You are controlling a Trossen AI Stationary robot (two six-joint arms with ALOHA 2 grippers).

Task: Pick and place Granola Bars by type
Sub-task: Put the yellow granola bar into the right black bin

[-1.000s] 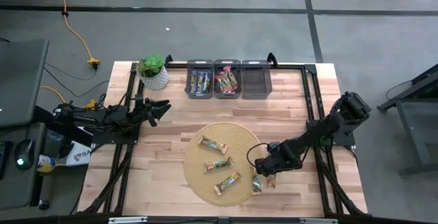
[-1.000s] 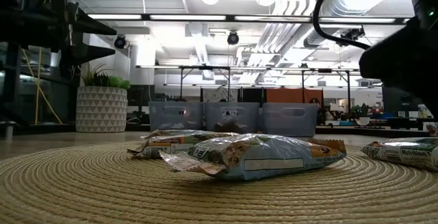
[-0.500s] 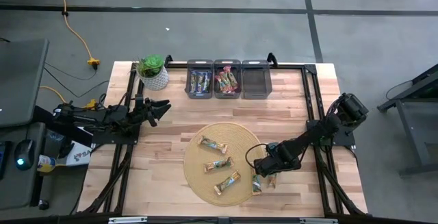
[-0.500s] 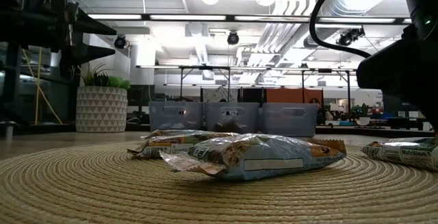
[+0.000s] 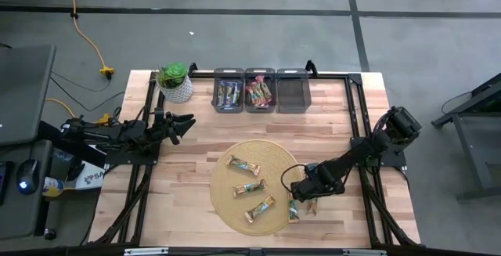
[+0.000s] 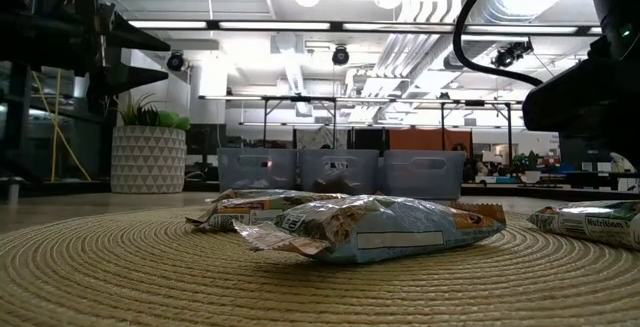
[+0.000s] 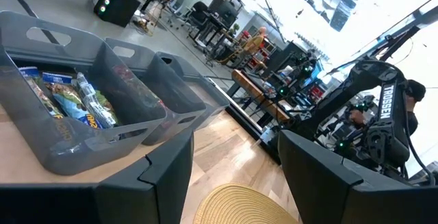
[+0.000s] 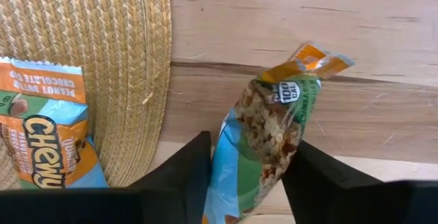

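I have the right gripper (image 5: 308,202) down at the four o'clock edge of the straw mat (image 5: 254,187), low over the bare wood just off its rim. Through its wrist camera the two dark fingers (image 8: 179,179) flank a green-and-orange granola bar (image 8: 268,142) that lies on the table beside the mat; both fingers look to be against the wrapper's sides, about half closed, but I cannot tell whether they truly have hold of it. A second bar, the orange-and-blue Chewy one (image 8: 42,125), lies on the mat's edge close by.

From overhead I count three more granola bars on the mat: one toward eleven o'clock (image 5: 243,164), one at the centre (image 5: 249,187), one toward six o'clock (image 5: 260,206).

At the table's twelve o'clock edge stand three grey bins in a row. The left bin (image 5: 228,91) holds dark-wrapped bars, the middle bin (image 5: 259,91) holds pink and red ones, and the right bin (image 5: 293,90) shows only its grey floor.

The left gripper (image 5: 185,123) waits at the table's nine o'clock side, above the wood and well apart from the mat, its fingers (image 7: 157,183) about half open with nothing between them. A potted plant (image 5: 175,81) stands at eleven o'clock beside the bins.
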